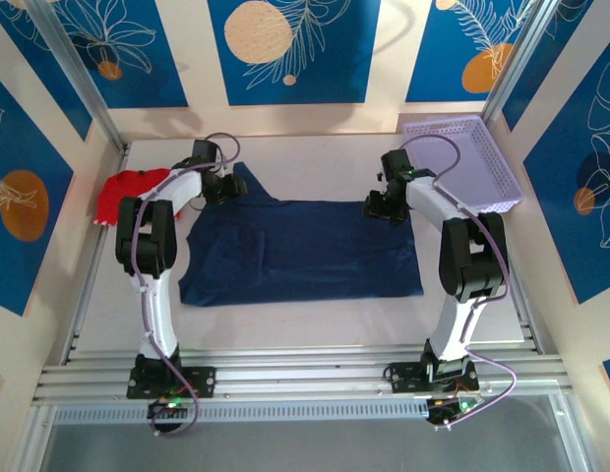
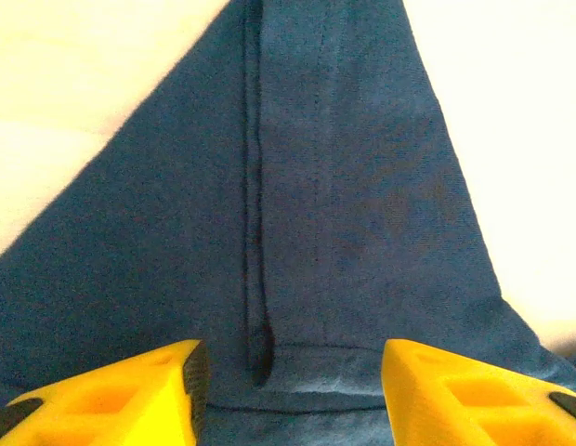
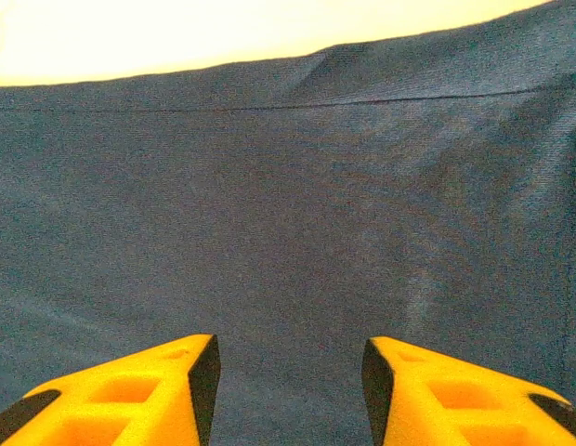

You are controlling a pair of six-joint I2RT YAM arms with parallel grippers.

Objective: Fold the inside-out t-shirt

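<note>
1. Looking down from the top camera, you find the t-shirt (image 1: 305, 246) spread flat in the middle of the desk (image 1: 315, 324), its long axis running left to right. Your left fingers (image 1: 224, 187) sit over its far-left corner, where a point of cloth juts toward the back. Your right fingers (image 1: 377, 206) sit over its far-right corner. Each arm is nearest its own end, and the near edge lies toward the bases. A red garment (image 1: 128, 192) lies off to the left of the shirt, and a lavender basket (image 1: 477, 167) stands at the far right.
2. From the left wrist camera, your left fingers (image 2: 130, 395) stand apart with nothing pinched between them. The t-shirt (image 2: 362, 204) lies directly beneath and ahead, narrowing as it runs away from them. A stitched seam (image 2: 255, 232) leads straight out from the gap, and bare desk (image 2: 84, 74) shows on either side.
3. From the right wrist camera, your right fingers (image 3: 455, 400) are likewise parted and empty. The t-shirt (image 3: 288, 232) lies under them and runs ahead to a hemmed edge (image 3: 269, 104), with bare desk (image 3: 176, 37) beyond.
4. Judging from this, the cloth lies straight below both pairs of fingers, so the coming move is probably a pinch on each far corner. You would then pull both corners toward the near edge, folding across the short axis.
</note>
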